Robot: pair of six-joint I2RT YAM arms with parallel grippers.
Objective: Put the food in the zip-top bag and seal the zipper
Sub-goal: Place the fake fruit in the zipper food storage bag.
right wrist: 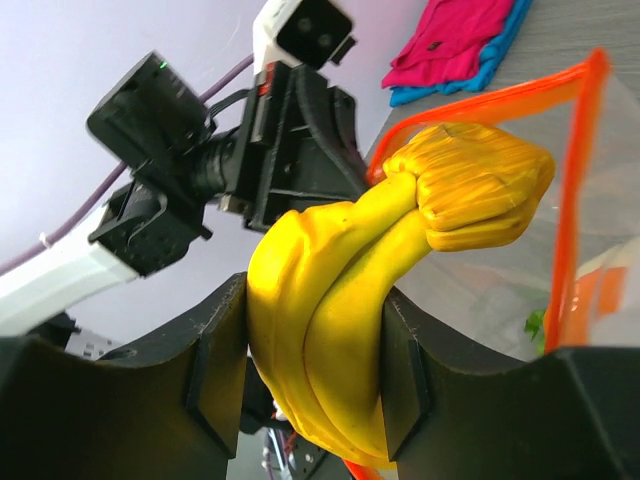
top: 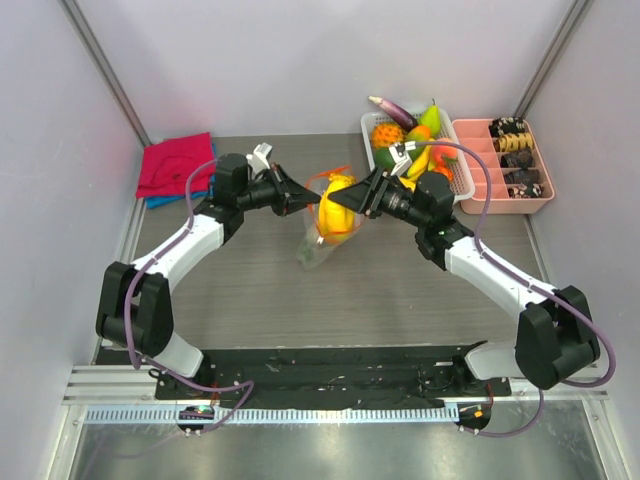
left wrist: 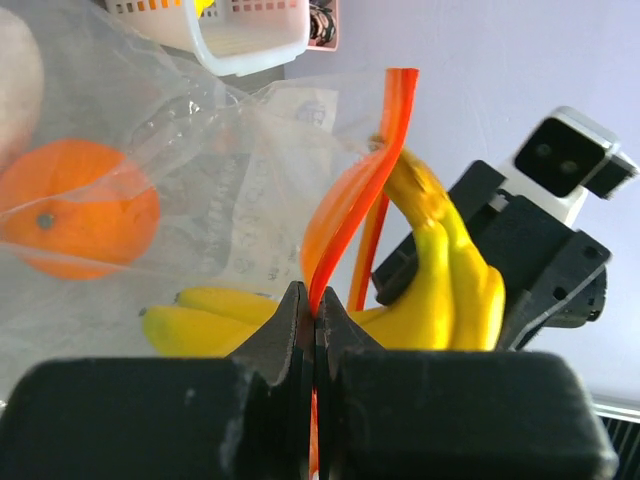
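The clear zip-top bag [top: 318, 240] hangs above the table between my two grippers. My left gripper [top: 300, 196] is shut on the bag's orange-red zipper [left wrist: 360, 190] at the mouth edge, jaws pressed together on the strip [left wrist: 315, 300]. My right gripper [top: 352, 198] is shut on a yellow banana bunch [right wrist: 340, 300], gripped at its middle [right wrist: 318, 370], with the stem end at the bag's mouth [top: 337, 200]. An orange [left wrist: 80, 210] and the tips of the held bunch show through the bag's plastic [left wrist: 230, 150].
A white basket [top: 465, 180] at the back right holds more food, including an eggplant [top: 392, 108] and a green fruit [top: 430, 118]. A pink divided tray [top: 505, 208] stands beside it. A red folded cloth [top: 175, 165] lies at the back left.
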